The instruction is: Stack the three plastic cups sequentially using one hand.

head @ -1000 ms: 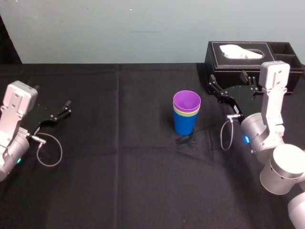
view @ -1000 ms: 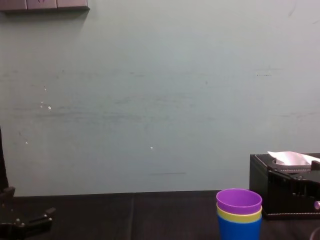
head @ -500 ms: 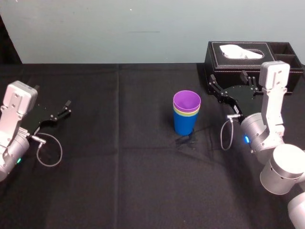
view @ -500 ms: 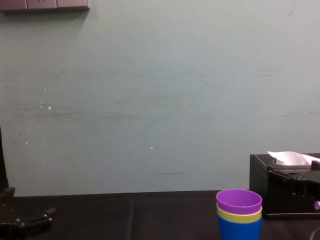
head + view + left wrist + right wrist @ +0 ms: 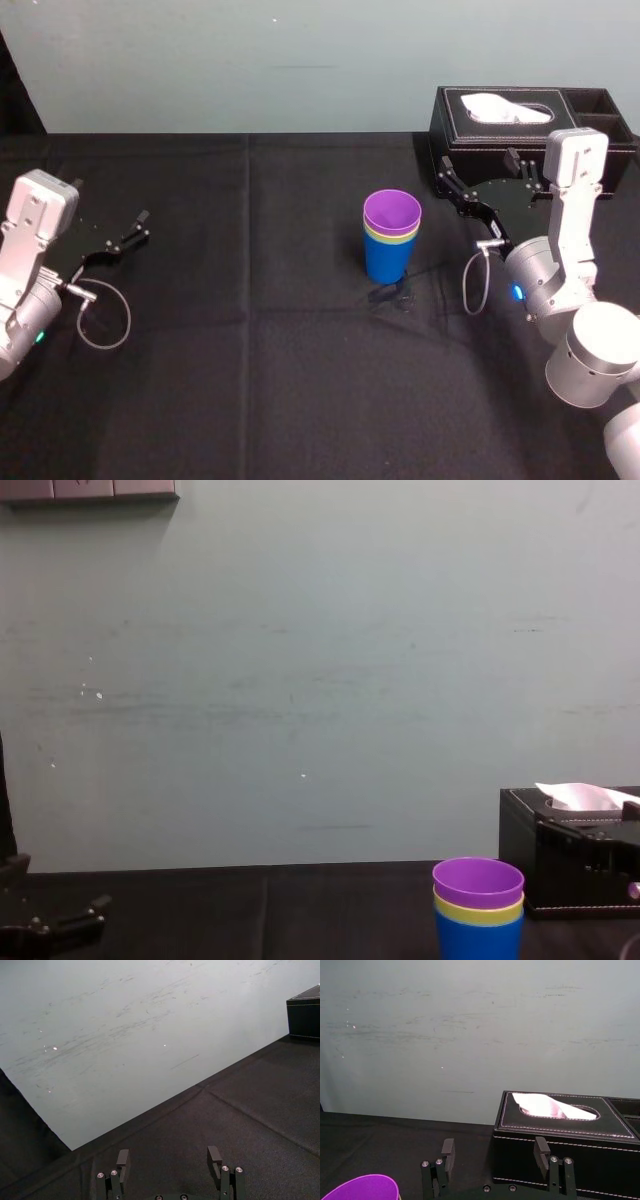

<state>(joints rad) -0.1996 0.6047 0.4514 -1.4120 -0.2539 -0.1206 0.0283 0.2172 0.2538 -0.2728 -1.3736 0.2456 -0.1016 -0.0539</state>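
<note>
The three plastic cups stand nested in one upright stack at the table's middle: the purple cup (image 5: 392,212) sits innermost on top, a yellow-green rim (image 5: 391,238) shows under it, and the blue cup (image 5: 388,262) is at the bottom. The chest view shows the same stack from the side, purple (image 5: 478,882) over yellow-green (image 5: 478,911) over blue (image 5: 478,938). My right gripper (image 5: 478,170) hovers to the right of the stack, open and clear of it, with nothing between its fingers (image 5: 448,1146). My left gripper (image 5: 108,200) rests far left, open and empty.
A black leather tissue box (image 5: 530,115) with a white tissue stands at the back right, just behind the right gripper. Black cloth (image 5: 250,380) covers the table. A pale wall runs along the far edge.
</note>
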